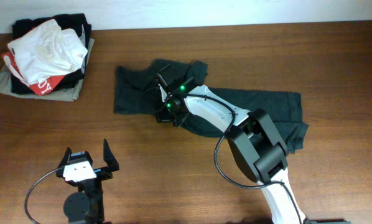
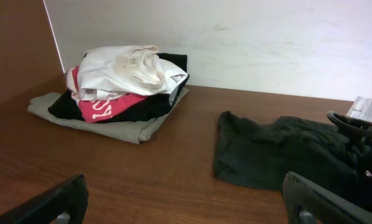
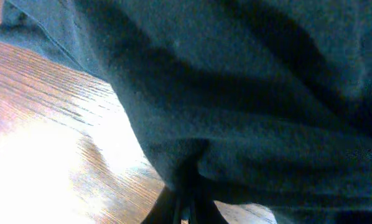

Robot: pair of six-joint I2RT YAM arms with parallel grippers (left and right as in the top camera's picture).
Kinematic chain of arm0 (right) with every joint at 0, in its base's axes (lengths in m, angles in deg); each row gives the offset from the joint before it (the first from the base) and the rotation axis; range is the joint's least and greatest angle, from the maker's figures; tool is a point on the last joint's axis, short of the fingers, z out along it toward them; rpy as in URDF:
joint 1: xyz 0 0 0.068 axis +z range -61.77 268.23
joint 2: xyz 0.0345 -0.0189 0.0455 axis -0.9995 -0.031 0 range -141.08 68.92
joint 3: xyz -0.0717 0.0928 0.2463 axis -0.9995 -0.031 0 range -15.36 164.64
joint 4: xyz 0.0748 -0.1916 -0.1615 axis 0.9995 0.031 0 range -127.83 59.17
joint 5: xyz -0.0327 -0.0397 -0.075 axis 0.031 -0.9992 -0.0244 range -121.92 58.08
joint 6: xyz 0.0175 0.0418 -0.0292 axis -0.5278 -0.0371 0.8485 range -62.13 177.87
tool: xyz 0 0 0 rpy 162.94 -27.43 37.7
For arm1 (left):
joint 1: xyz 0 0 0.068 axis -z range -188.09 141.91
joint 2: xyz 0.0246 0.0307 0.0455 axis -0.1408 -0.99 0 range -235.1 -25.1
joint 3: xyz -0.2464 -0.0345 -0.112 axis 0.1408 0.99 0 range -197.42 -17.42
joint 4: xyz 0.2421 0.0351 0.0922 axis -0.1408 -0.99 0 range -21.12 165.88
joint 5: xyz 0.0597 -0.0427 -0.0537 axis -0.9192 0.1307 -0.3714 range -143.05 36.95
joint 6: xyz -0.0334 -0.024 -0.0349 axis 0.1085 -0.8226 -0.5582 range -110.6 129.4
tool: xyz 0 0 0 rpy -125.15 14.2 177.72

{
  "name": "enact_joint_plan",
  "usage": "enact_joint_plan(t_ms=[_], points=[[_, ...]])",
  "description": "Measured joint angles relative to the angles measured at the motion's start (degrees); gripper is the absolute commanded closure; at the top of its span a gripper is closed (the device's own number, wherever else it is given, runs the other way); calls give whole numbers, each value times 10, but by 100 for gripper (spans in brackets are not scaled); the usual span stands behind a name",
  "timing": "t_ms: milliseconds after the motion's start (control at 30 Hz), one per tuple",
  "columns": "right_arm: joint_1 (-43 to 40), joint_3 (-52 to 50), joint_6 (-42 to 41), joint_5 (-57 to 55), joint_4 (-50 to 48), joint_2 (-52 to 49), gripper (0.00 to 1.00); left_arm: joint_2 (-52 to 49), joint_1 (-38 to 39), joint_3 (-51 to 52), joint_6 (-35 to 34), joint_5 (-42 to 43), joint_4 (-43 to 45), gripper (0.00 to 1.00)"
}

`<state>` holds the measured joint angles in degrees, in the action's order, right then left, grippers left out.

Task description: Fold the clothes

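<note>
A dark green garment lies spread across the middle of the wooden table, partly bunched at its left end. My right gripper sits over that bunched part and is shut on a fold of the dark green garment, which fills the right wrist view. My left gripper is open and empty near the table's front left, its two fingers wide apart in the left wrist view, well short of the garment.
A pile of clothes sits at the back left corner: white cloth on top, red and black under it, an olive piece at the bottom. A white wall runs behind the table.
</note>
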<state>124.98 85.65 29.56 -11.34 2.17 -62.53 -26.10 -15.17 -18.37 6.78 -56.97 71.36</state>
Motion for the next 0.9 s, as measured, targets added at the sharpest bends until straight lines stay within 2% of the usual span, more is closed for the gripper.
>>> enact_joint_plan(t_ms=[167,433,567,767,800,900], points=[[0,-1,0,19,13,13,96,0,0,0,0,0,0,1],[9,-5,1,35,71,151,96,0,0,0,0,0,0,1],[51,-5,9,48,87,194,96,0,0,0,0,0,0,1],[129,-5,15,55,104,200,95,0,0,0,0,0,0,1],[141,-5,16,55,104,200,92,0,0,0,0,0,0,1],[163,-5,17,56,104,200,72,0,0,0,0,0,0,1]])
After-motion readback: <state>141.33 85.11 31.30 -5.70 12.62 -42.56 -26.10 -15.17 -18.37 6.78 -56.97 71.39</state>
